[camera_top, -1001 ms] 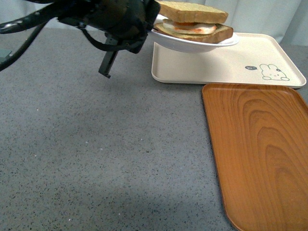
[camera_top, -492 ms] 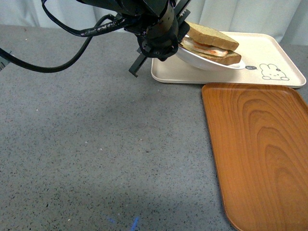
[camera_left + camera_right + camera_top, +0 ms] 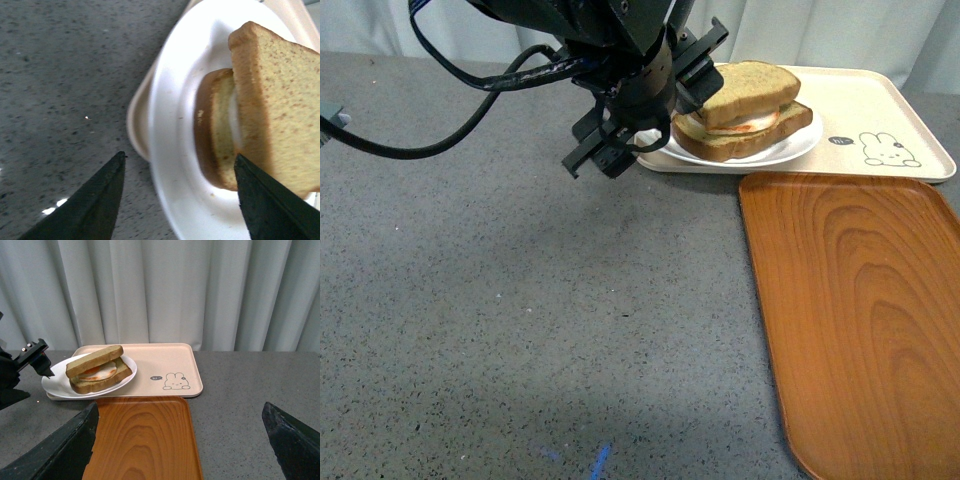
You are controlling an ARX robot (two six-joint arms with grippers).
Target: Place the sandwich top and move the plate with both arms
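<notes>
Grey table holds the rabbit tray [image 3: 880,110]; on its near-left corner sits the plate [image 3: 790,150], hard and slippery, sandwich top [image 3: 750,85] loose. Left gripper [image 3: 177,192] open beside its rim; right gripper [image 3: 180,440] open, far off

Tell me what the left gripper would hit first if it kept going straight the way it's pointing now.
Probably the plate. In the left wrist view the left gripper is open, with the plate's near rim lying between its fingers. Straight on, the rim comes first, then the sandwich's bottom slice. Depth is unclear.

plate [image 3: 790,148] lowered onto cream tray [image 3: 880,110], levelled, left hand [image 3: 645,95] now released, open
</notes>
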